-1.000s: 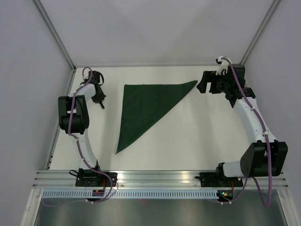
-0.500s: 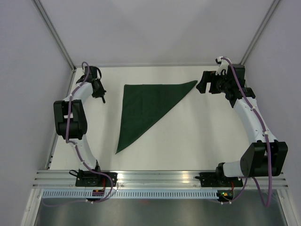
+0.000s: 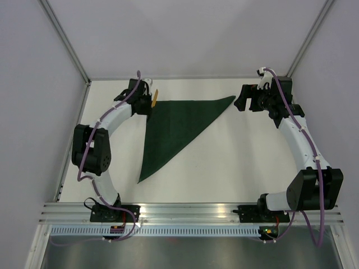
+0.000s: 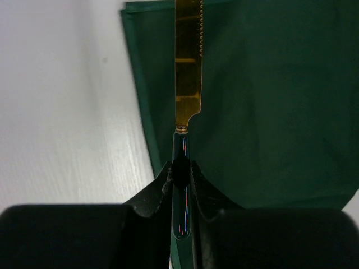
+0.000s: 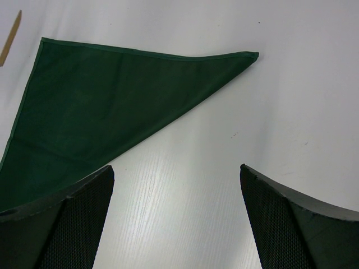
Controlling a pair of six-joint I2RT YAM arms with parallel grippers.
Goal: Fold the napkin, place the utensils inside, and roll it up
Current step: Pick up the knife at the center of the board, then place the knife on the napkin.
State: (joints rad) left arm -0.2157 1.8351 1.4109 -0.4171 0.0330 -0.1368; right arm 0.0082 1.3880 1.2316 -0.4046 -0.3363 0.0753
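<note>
The dark green napkin [image 3: 174,126] lies folded into a triangle on the white table, one point far right, one point near. It also shows in the left wrist view [image 4: 269,101] and the right wrist view [image 5: 101,106]. My left gripper [image 3: 148,101] is at the napkin's far left corner, shut on a knife [image 4: 188,67] with a gold serrated blade and dark handle, held over the napkin's left edge. The gold blade tip [image 3: 155,97] shows from above. My right gripper [image 3: 242,101] is open and empty, just right of the napkin's right point.
The white table [image 3: 235,162] is walled by grey panels at left, back and right. An aluminium rail [image 3: 185,212] carries both arm bases at the near edge. No other utensils show.
My left arm has swung from the table's far left edge rightward to the napkin's far left corner, carrying the knife. The right arm and the napkin have not moved.
</note>
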